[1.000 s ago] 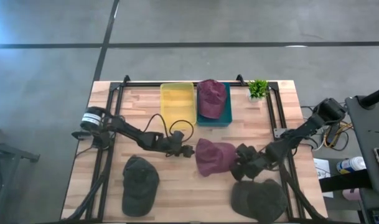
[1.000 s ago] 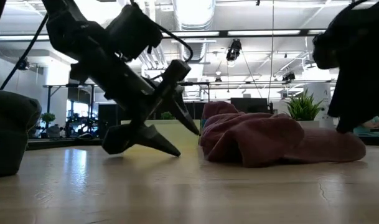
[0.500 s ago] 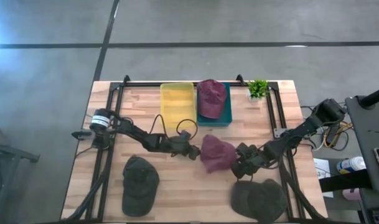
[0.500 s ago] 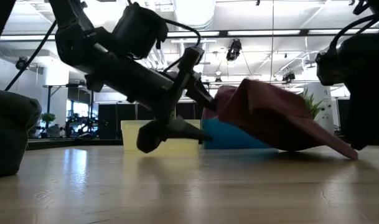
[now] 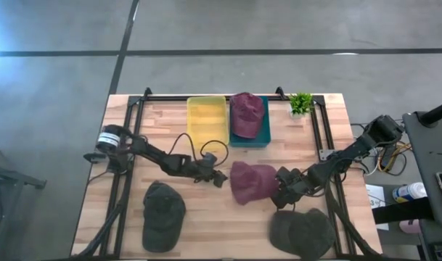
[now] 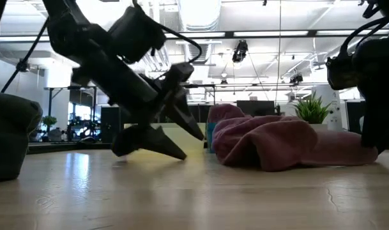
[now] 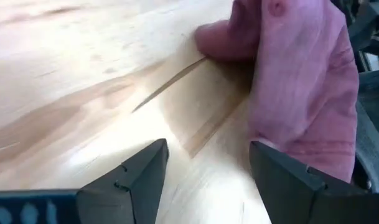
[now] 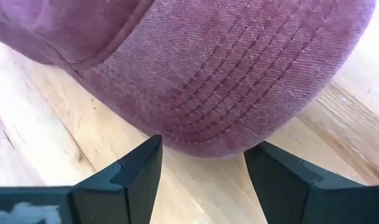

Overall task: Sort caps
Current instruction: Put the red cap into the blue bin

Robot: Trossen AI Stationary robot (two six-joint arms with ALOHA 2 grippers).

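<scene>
1. Left gripper (image 5: 219, 177) sits low over the table (image 5: 119, 217), just to the left of the middle maroon cap (image 5: 251, 182). Jaws are spread wide with nothing between them; in its wrist view the fingers (image 7: 139, 174) frame bare wood and the cap's fabric lies just ahead.
2. Right gripper (image 5: 279, 190) is on the other side of that same cap, at the brim end. Its jaws are apart too, and in the right wrist view the brim (image 8: 239, 93) lies flat on the wood just beyond the fingers (image 8: 136, 171), not pinched. So neither one has hold of anything.
3. That cap is slumped on the wood roughly mid-table, crown crumpled, brim pointing toward the right arm. From the low view it's a soft heap (image 6: 271, 140) resting on the tabletop between the two arms.
4. Second maroon cap (image 5: 247, 113) is lying on top of the teal bin (image 5: 262, 135) at the far edge.
5. Yellow bin (image 5: 207, 119) sits right beside the teal one, touching it, nothing visible inside.
6. One olive cap (image 5: 163, 214) is at the near left of the table, the other olive cap (image 5: 302, 232) at the near right, just below the right gripper.
7. Small green plant (image 5: 300, 103) stands in the far right corner.
</scene>
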